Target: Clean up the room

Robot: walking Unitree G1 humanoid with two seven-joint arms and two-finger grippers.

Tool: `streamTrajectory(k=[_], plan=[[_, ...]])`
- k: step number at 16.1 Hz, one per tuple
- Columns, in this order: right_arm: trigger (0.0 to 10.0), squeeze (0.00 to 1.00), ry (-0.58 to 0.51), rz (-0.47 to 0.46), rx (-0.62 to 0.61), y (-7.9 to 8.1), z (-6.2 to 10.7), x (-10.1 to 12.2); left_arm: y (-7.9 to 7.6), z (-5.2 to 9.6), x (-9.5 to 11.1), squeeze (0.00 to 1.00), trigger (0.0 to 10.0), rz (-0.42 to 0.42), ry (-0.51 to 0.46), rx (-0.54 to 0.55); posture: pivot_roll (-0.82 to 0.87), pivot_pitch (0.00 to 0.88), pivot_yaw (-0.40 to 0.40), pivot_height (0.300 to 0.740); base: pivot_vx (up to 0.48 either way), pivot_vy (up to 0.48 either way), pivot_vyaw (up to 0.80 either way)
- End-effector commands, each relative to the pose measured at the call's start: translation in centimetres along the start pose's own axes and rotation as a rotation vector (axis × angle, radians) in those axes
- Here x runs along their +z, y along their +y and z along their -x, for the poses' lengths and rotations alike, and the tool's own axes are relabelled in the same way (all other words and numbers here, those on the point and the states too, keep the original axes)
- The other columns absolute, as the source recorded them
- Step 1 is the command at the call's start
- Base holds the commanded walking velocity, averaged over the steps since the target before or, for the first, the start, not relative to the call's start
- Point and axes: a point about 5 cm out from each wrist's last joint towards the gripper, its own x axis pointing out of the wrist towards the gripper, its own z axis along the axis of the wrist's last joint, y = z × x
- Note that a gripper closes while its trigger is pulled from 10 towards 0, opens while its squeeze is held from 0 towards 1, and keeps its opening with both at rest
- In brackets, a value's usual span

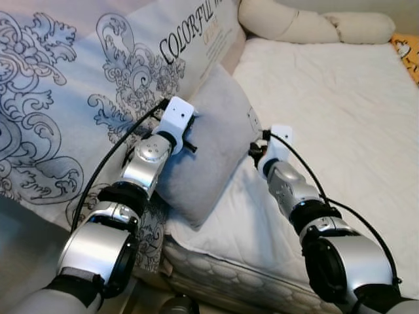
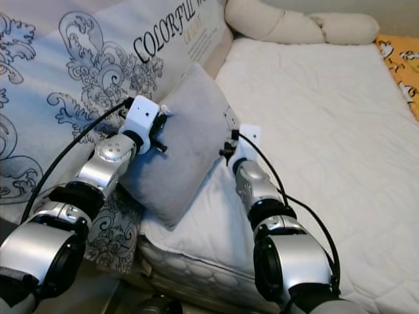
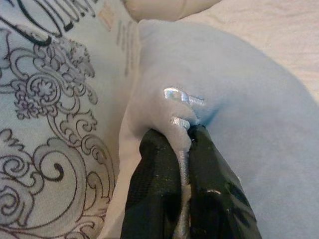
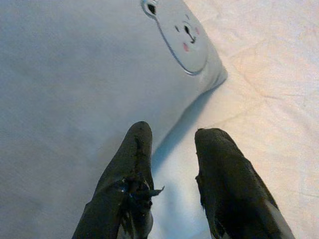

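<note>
**Left tool had the pillow edge, right tool spread at the far side**

Near: the mattress corner (image 1: 216, 275) sat closest to the robot, quilted side showing under the white sheet (image 1: 327, 104).

Left tool (image 3: 184, 149) was clamped on the seam of the grey pillow (image 1: 209, 137); the wrist view showed both black fingers (image 3: 154, 189) pinched on a fold of fabric at the pillow's edge. The pillow stood tilted on its edge, leaning against the patterned duvet (image 1: 65, 98) on the robot's left, lower corner just short of the mattress edge.

Right tool (image 4: 172, 149) had its fingers apart, holding nothing. It sat just beside the pillow's other edge, low over the sheet. Bear face print (image 4: 182, 35) was visible on the pillow corner ahead of it.

Judgement: step in hand looked like lifting or repositioning the pillow onto the bed. To do it well:
- left grip was on a thin seam, so move slowly; a jerk could slip it
- close the right tool on the pillow edge before lifting, otherwise it swings from one point
- lift clear of the duvet before moving toward the head of the bed

Far: cream bolster pillows (image 1: 308, 26) lay across the head of the bed; orange printed fabric (image 1: 407, 55) at the far right edge.
</note>
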Motion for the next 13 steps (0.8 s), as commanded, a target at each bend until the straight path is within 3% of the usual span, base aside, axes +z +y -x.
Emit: streamTrajectory(k=[1, 2, 4, 5, 8, 13], plan=[[10.0, 0.61, -0.001, -0.005, -0.009, -0.6, 0.2, -0.6, 0.1, -0.2, 0.2, 0.0, 10.0, -0.02, -0.011, 0.026, 0.08, 0.078, 0.101, 0.74, 0.0, 0.0, 0.0], [10.0, 0.0, -0.003, -0.009, -0.005, -0.8, 0.3, -0.9, -0.1, -0.2, 0.0, 0.0, 10.0, -0.023, -0.003, 0.03, 0.07, 0.079, 0.102, 0.74, 0.0, 0.0, 0.0], [10.0, 0.0, -0.035, -0.007, 0.081, -0.6, 0.7, -1.4, 0.1, -0.1, -0.6, 0.0, 10.0, -0.017, 0.03, 0.079, 0.04, 0.079, 0.104, 0.74, 0.0, 0.0, 0.0], [10.0, 0.0, -0.077, 0.008, 0.201, -0.3, 1.4, -1.7, 1.2, 0.0, -1.0, 0.0, 10.0, 0.005, 0.067, 0.163, 0.04, 0.074, 0.108, 0.74, 0.0, 0.0, 0.0], [10.0, 0.0, -0.157, 0.08, 0.334, -1.2, 3.1, -1.6, 3.8, 0.8, -1.8, 0.0, 10.0, 0.015, 0.098, 0.298, 0.03, 0.059, 0.117, 0.74, 0.0, 0.0, 0.0], [10.0, 0.0, -0.231, 0.135, 0.532, -1.5, 5.9, 0.2, 2.8, 1.2, -2.5, 0.0, 10.0, 0.062, 0.06, 0.259, 0.06, 0.02, 0.107, 0.74, 0.0, 0.0, 0.0]])
